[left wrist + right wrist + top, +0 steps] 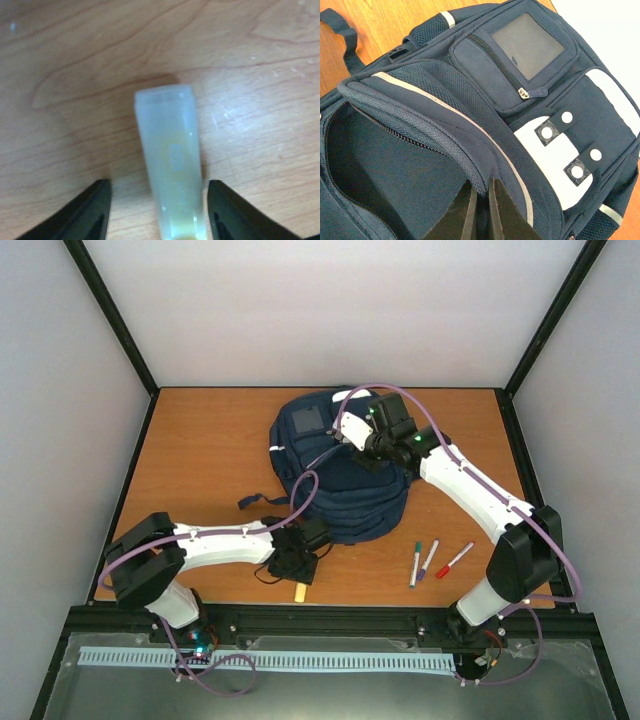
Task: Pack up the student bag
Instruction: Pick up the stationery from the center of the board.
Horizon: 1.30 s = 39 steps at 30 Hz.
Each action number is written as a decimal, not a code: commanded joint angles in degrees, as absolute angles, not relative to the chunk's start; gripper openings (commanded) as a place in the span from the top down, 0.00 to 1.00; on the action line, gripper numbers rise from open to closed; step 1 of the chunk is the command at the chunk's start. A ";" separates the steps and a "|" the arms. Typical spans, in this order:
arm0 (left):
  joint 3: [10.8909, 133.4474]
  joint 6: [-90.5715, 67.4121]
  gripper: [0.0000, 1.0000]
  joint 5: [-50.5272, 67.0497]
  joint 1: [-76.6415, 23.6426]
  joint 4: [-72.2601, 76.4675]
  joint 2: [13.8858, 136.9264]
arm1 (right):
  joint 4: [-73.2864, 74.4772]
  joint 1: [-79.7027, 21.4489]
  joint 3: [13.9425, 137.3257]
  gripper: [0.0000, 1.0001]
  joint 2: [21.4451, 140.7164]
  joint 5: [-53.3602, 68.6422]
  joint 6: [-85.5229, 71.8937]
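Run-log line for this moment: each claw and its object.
left claw: open, straddling translucent pale plastic stick | right claw: shut on navy blue fabric backpack at zipper rim

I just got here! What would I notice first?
The big navy student bag sits mid-table, its main pocket gaping while the right hand pinches its rim. Near the front edge, the left hand straddles a pale stick, with three markers lying to the right.
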<state>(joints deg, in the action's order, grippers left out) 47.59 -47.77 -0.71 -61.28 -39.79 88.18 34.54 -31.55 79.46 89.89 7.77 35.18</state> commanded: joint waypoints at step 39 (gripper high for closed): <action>69.32 -40.29 0.99 -20.08 -55.65 -23.96 76.96 | 43.87 -29.80 100.77 0.97 98.30 18.63 25.59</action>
